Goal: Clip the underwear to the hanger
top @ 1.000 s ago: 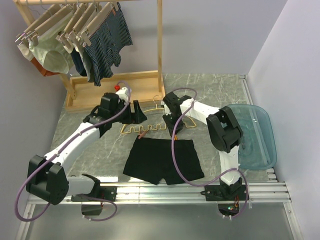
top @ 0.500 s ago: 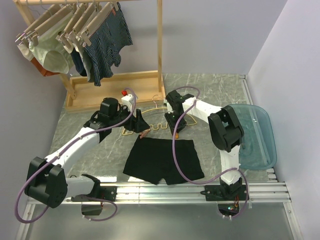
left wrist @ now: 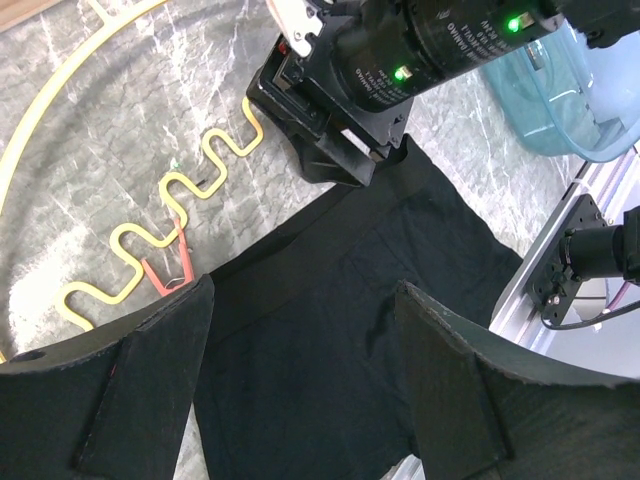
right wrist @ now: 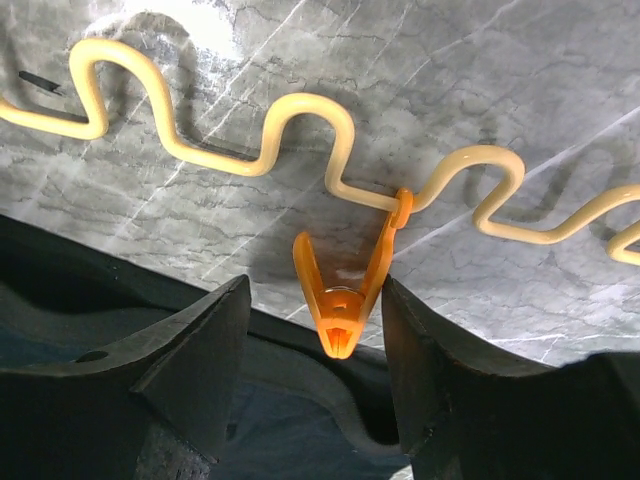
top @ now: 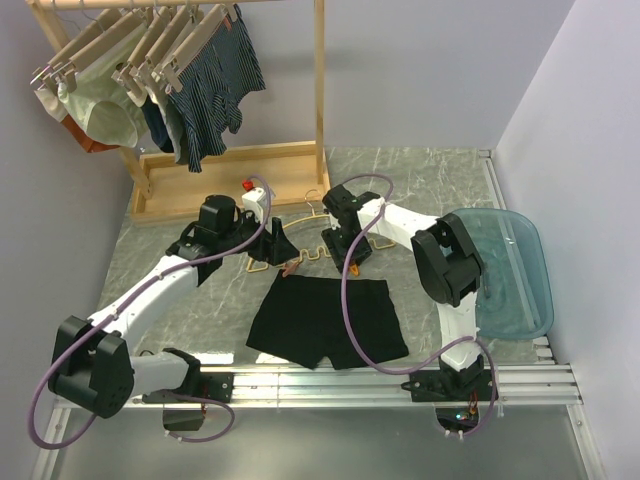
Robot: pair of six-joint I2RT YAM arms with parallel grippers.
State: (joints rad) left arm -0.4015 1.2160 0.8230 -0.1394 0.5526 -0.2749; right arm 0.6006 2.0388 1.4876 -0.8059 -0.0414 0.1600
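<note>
"so, which step is in hand?" asks one.

"lining up on the clips, i'd say. the hanger [right wrist: 303, 103] lies flat on the marbled table [top: 215, 310]. the underwear [top: 325, 320] is spread out just on the near side of the hanger's wavy bar, waistband toward it. nothing looks clipped yet."

"and the arms?"

"the right gripper [right wrist: 316, 330] has its fingers apart, one on each side of the orange clip [right wrist: 340, 290] that hangs from the right part of the bar. whether either pad touches it i cannot tell. the left gripper [left wrist: 300, 370] is spread wide too and holds nothing. it hovers over the bar, just to the far side of the red clip [left wrist: 165, 272] at the bar's left end."

"what does the next move call for?"

"probably a squeeze on the clip's tail ends to part its mouth, while the other arm feeds the waistband in. the clip is small, smooth, hard plastic in a narrow v, so it may slide along that thin, rounded zigzag bar. the fabric is soft, matte black and limp, with a thicker band along the top, and that band is the part to offer."
</note>
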